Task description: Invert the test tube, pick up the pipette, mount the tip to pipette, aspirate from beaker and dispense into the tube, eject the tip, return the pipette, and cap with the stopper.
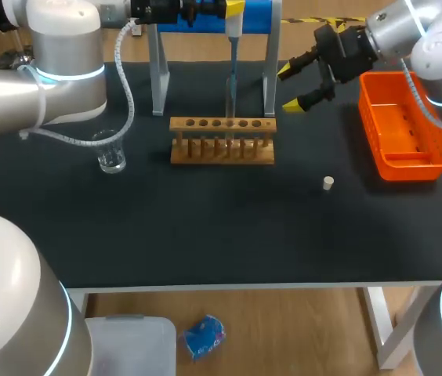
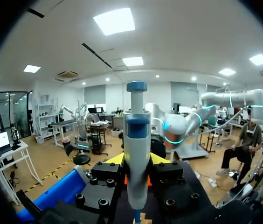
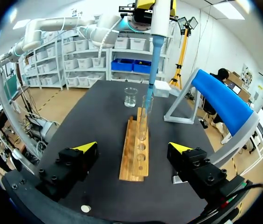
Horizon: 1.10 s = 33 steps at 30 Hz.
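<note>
My left gripper [image 1: 233,8] is shut on the white and blue pipette [image 1: 233,47], which hangs upright above the wooden rack [image 1: 221,141]. The pipette's blue tip reaches down into the clear test tube [image 3: 145,116] standing in the rack. In the left wrist view the pipette [image 2: 137,154] sits between the fingers of my left gripper [image 2: 136,161]. The glass beaker [image 1: 111,153] stands left of the rack. A small white stopper [image 1: 327,183] lies on the mat to the rack's right. My right gripper [image 1: 299,82] hovers open and empty right of the rack, its own view facing along the rack [image 3: 136,149].
The blue pipette stand [image 1: 205,16] on grey legs is just behind the rack. An orange bin [image 1: 432,149] sits at the right side of the table. A small white box [image 3: 162,88] lies beyond the rack near the stand's foot.
</note>
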Tool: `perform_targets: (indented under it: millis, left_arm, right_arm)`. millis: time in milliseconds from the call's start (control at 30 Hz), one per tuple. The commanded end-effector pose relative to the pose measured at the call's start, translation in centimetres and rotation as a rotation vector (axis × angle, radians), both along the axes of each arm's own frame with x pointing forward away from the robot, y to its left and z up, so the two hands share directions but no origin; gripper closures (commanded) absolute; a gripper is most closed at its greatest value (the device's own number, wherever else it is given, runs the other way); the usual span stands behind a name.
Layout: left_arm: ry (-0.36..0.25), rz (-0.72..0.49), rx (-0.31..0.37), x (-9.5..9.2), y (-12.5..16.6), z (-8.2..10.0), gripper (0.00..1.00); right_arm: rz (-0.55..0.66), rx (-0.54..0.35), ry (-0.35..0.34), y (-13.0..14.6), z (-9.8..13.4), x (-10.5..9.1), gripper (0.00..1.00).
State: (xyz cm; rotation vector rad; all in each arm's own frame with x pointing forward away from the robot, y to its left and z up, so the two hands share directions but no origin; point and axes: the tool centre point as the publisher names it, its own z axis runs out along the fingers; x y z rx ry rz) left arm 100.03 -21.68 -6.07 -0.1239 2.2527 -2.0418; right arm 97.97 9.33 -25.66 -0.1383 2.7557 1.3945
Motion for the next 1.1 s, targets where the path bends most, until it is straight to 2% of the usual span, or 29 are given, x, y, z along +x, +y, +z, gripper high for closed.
perform_targets:
  millis: [33,300,600,833,1100]
  left_arm:
    - [0.001,0.007,0.011,-0.3,0.1,1.2,1.0]
    - [-0.001,0.004,0.026,-0.5,0.0,3.4,1.0]
    - [0.0,0.036,0.044,-1.8,-0.4,6.4,1.0]
    - [-0.019,0.043,0.046,-4.2,-1.1,7.8,1.0]
    - [-0.042,0.034,0.049,-7.7,-2.0,7.4,1.0]
  right_arm:
    - [0.001,-0.001,0.001,0.0,0.0,0.1,0.0]
    - [0.001,-0.001,0.001,0.0,0.0,0.1,0.0]
    - [0.001,-0.001,0.001,0.0,0.0,0.1,0.0]
    - [0.001,-0.001,0.001,0.0,0.0,0.1,0.0]
    - [0.001,-0.001,0.001,0.0,0.0,0.1,0.0]
